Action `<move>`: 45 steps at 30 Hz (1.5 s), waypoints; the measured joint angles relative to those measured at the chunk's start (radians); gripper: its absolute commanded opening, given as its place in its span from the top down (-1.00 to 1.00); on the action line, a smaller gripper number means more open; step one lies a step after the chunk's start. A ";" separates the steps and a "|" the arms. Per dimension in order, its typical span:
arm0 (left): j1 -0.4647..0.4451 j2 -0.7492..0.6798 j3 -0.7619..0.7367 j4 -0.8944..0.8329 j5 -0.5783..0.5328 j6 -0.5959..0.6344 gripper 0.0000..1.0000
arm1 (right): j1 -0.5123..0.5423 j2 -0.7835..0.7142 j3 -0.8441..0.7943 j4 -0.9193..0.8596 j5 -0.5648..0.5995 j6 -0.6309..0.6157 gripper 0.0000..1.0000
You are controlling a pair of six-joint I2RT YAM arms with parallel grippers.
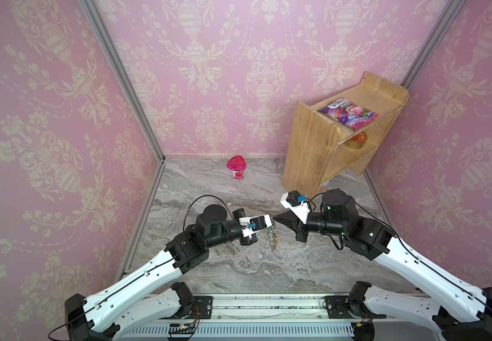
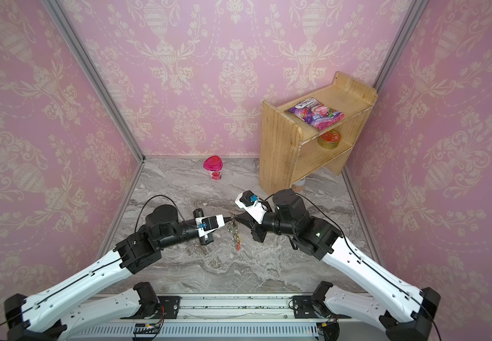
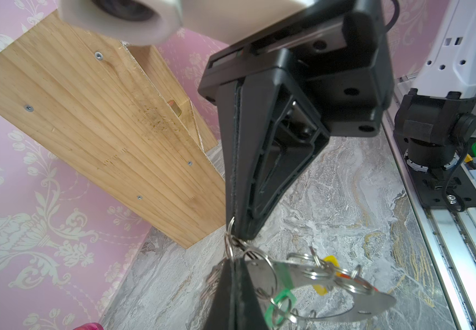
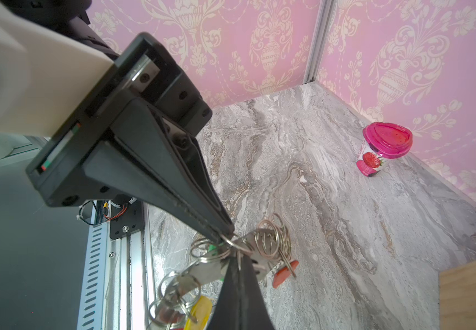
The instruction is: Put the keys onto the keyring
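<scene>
Fingers tip to tip above the middle of the surface: left fingers and right fingers, both black and wedge-shaped, each pair pressed fully together with no gap at the tip. Hard to make out in both top views, the left pair mostly hidden under its white wrist camera. Clearer in the left wrist view: left fingers clamped on thin steel rings at the upper end of the keyring, right fingers nipping a ring just beside. Same ring or neighbours, impossible to tell.

Keyring hanging edge-on below the two tips, clear of the surface. Flat dull metal, curved like a crescent, small rings crowded along its rim. Green tag, yellow tag and red tag, all smooth plastic, partly behind rings and fingers. Keys not to be picked out among the tangle; lower end of the bundle cut off in the right wrist view.

Surface grey, veined like marble. Pale wooden shelf in the far right corner, glossy snack packet on its top board, round tin half hidden on the board below. Pink-lidded cup by the far edge, well apart from the fingers.
</scene>
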 measured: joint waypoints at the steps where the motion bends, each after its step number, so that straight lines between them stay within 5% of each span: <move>1: 0.000 0.000 0.000 0.000 0.000 0.000 1.00 | 0.000 0.000 0.000 0.000 0.002 0.000 1.00; 45: -0.027 0.035 0.029 -0.063 0.007 0.035 1.00 | -0.010 -0.002 0.000 -0.046 0.030 0.055 1.00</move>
